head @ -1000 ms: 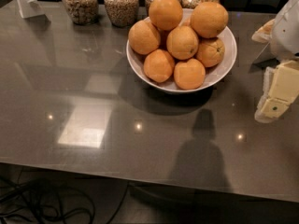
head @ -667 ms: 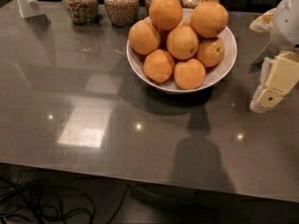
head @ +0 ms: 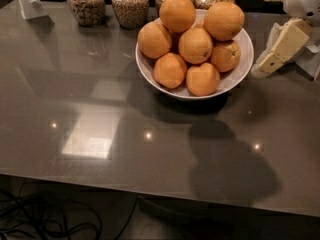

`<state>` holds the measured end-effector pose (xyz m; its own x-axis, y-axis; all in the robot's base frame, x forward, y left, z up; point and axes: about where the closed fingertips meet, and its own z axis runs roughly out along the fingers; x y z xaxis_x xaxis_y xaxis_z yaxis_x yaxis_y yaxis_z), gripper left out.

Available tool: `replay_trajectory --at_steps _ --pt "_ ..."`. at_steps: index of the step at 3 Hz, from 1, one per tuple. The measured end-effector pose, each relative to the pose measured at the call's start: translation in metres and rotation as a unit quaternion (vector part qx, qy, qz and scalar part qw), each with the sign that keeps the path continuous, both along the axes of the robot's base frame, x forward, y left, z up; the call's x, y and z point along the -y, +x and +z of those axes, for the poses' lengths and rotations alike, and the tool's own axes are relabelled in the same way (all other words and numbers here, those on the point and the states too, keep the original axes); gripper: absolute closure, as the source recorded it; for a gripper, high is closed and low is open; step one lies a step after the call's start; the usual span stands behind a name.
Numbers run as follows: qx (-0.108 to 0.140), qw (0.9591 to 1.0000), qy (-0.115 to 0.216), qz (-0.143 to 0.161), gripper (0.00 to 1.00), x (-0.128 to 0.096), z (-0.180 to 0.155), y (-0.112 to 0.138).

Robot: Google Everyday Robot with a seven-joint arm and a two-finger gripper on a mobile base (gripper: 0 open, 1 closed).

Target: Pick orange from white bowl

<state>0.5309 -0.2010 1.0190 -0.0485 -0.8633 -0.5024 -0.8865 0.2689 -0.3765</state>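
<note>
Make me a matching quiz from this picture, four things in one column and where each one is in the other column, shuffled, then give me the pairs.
Things:
1. oranges
2. jars
3. end effector
4. white stand

Places:
A. far left corner of the table
B. piled in the bowl
C. beside the bowl, on its right
D. in a row behind the bowl

Pairs: 1-B, 2-D, 3-C, 4-A

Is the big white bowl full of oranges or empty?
Full. Round oranges heap above the rim of the wide glossy white bowl. The cream gripper hangs beside it.
</note>
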Motion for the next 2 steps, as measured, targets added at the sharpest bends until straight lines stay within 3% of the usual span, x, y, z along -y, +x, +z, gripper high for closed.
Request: replay_trajectory --at_steps 1,2 --pt "0.008 0.9983 0.053 0.022 0.0 -0.009 0.004 0.041" --pt "0.007 0.9957 0.082 0.042 0.0 -0.021 0.002 0.071"
